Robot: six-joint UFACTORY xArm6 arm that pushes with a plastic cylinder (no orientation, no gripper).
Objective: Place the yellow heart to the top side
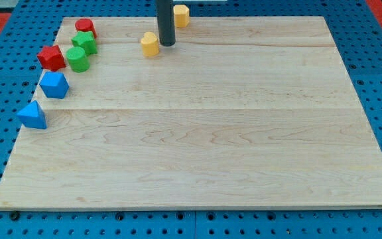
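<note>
The yellow heart (150, 44) lies on the wooden board near the view's top, left of centre. My tip (168, 44) stands just right of it, close to or touching its right side. A second yellow block (181, 14), roughly hexagonal, sits at the board's top edge, up and right of the tip, partly behind the rod.
At the view's upper left is a cluster: a red cylinder (85, 28), a green star-like block (85, 42), a green cylinder-like block (77, 60), a red star-like block (51, 58). Below them lie a blue pentagon-like block (54, 85) and a blue triangle (32, 116). The board (211, 133) lies on blue pegboard.
</note>
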